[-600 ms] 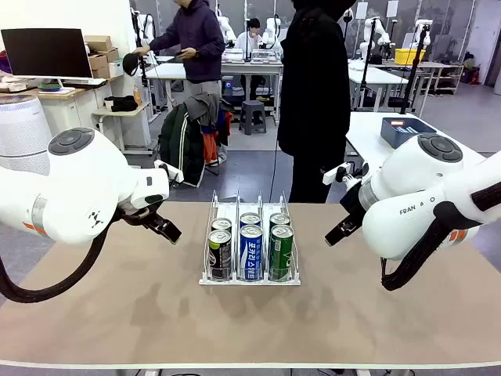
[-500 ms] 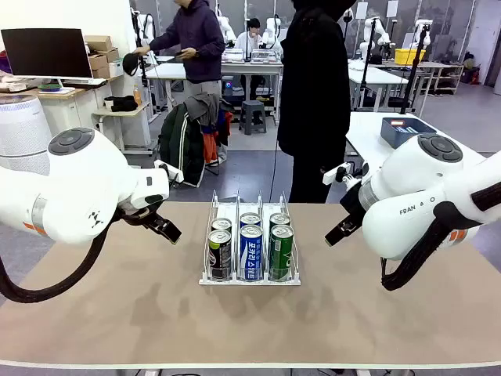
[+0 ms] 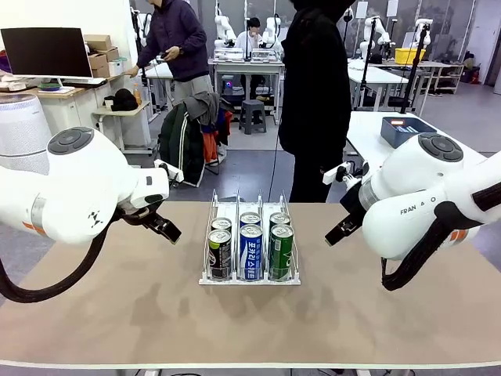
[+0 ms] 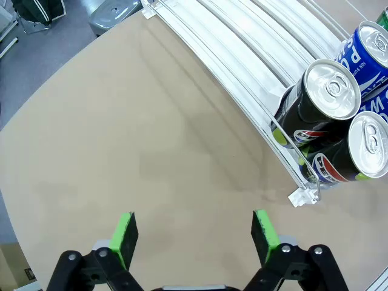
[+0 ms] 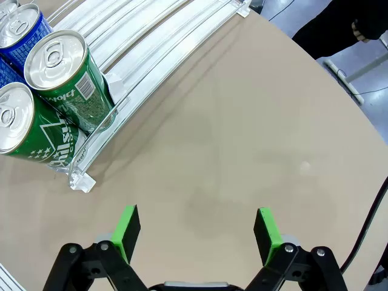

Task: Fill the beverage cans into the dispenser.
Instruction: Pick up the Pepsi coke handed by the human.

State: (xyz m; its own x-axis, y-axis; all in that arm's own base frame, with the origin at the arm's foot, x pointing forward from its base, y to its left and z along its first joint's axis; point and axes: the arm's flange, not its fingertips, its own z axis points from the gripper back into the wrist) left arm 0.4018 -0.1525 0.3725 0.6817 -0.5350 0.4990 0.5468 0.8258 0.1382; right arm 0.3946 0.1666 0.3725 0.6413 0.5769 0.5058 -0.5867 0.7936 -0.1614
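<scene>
Change from the earlier frame: both arms, the dispenser and the cans lie as before; a person in a purple top in the background stands farther left. Dispenser: white wire-and-plastic rack with three lanes, at the middle of the tan surface, running from the near side toward a person in black at the far edge. Contents: six upright cans with silver tops, two per lane, in the near half of each lane. Left lane: black can in front, second black can behind. Middle lane: blue-and-white can, another behind. Right lane: green can, another behind. Front cans stand against the low front rail. Left fingers: spread wide, holding nothing, above the surface left of the dispenser and apart from it; green pads face bare tabletop. Right fingers: likewise spread wide and holding nothing, right of the dispenser, clear of it.
</scene>
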